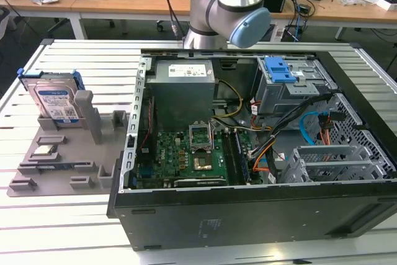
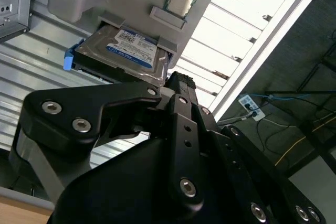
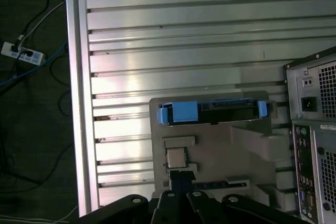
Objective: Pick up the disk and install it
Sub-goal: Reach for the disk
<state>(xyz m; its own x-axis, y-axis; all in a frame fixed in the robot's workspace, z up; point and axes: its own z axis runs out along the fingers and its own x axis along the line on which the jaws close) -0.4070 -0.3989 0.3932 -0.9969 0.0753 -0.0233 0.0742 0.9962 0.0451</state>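
The disk (image 1: pixel 57 100) stands on edge in a slot at the back of a grey fixture (image 1: pixel 80 169), at the exterior view's left. It is silver with a blue-and-white label and a blue bracket. In the second wrist view the disk (image 2: pixel 131 51) shows its label just beyond my gripper (image 2: pixel 176 80). In the first wrist view the disk (image 3: pixel 212 113) is seen edge-on, and the gripper (image 3: pixel 182 179) hangs apart from it over the fixture. The fingers look closed together with nothing between them.
An open computer case (image 1: pixel 127 172) fills the exterior view's middle and right, with a drive cage and blue latch (image 1: pixel 282 69) at its back. A small silver chip (image 1: pixel 43 150) lies on the fixture. The arm (image 1: pixel 229 10) rises behind the case. The slatted table's edge (image 3: pixel 79 103) is near.
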